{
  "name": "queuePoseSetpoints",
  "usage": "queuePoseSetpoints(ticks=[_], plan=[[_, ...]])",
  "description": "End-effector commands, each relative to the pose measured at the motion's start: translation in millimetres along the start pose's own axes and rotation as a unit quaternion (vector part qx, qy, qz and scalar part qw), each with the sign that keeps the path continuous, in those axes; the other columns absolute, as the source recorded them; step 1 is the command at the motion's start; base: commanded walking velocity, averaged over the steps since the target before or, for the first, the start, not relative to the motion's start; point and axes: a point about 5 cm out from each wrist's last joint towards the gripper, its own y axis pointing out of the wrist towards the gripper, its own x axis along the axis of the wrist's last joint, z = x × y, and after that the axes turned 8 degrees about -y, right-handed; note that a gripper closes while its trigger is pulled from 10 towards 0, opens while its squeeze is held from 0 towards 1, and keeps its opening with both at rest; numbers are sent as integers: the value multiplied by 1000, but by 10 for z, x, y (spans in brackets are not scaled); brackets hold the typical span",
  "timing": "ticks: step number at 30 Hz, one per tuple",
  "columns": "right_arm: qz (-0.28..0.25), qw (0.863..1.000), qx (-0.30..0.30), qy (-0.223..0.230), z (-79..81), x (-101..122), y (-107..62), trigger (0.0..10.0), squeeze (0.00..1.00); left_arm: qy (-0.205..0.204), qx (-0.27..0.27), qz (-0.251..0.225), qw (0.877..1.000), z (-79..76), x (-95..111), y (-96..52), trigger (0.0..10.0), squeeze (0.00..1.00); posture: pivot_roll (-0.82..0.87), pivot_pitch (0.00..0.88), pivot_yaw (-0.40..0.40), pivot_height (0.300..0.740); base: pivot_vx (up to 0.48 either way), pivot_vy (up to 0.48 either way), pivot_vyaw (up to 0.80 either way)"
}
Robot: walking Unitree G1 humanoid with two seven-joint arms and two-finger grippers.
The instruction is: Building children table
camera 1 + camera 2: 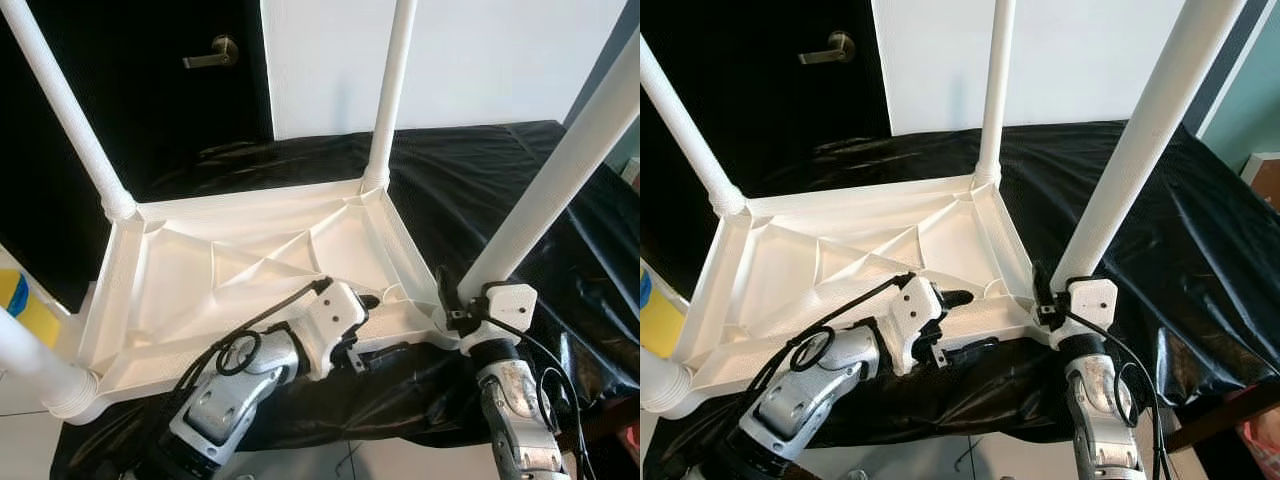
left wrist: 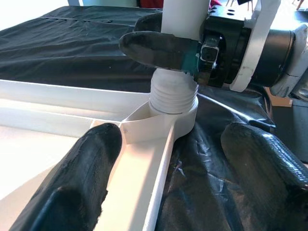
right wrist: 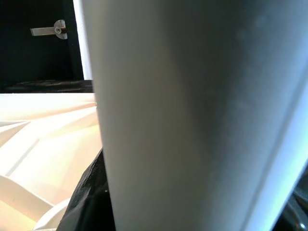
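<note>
Upturned tabletop (image 1: 240, 265) on black cloth (image 1: 480, 180), three legs already standing in their corners. At left, left gripper (image 1: 375, 300) spread wide, straddling the near rim (image 2: 161, 168) beside the last socket (image 2: 173, 113), bracing, gripping nothing. At right, right gripper (image 2: 159, 48) clamped on the fourth leg (image 1: 560, 170) just above its thread. Step in hand, by the look: screwing the last leg home. Next: turn the leg while keeping it square to the socket, tabletop held firm.
</note>
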Motion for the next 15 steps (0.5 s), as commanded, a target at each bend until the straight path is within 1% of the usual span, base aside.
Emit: queuePoseSetpoints(ticks=[1, 2, 3, 4, 6, 10, 15], plan=[[65, 998, 5, 21, 39, -212, -53, 10000, 0, 5, -11, 5, 1000, 1, 19, -6, 10000, 0, -16, 20, 16, 740, 0, 0, 0], [78, 996, -1, 32, 28, -233, -28, 10000, 0, 6, -12, 5, 1000, 2, 24, -5, 10000, 0, -15, 20, 15, 740, 0, 0, 0], [78, 996, -1, 32, 28, -233, -28, 10000, 0, 6, -12, 5, 1000, 2, 24, -5, 10000, 0, -15, 20, 15, 740, 0, 0, 0], [90, 995, -8, 44, 15, -251, -6, 10000, 0, 7, -12, 5, 1000, 3, 29, -5, 10000, 0, -14, 18, 13, 740, 0, 0, 0], [96, 994, -12, 51, 9, -262, 6, 10000, 0, 7, -11, 5, 1000, 3, 32, -5, 10000, 0, -14, 18, 13, 740, 0, 0, 0], [106, 993, -15, 47, -5, -262, 33, 10000, 0, 8, -12, 4, 1000, -11, 32, 0, 10000, 0, -18, 14, 10, 740, 0, 0, 0], [106, 993, -13, 43, -14, -250, 59, 10000, 0, 10, -13, 2, 1000, -19, 34, 10, 10000, 0, -20, 12, 8, 740, 0, 0, 0]])
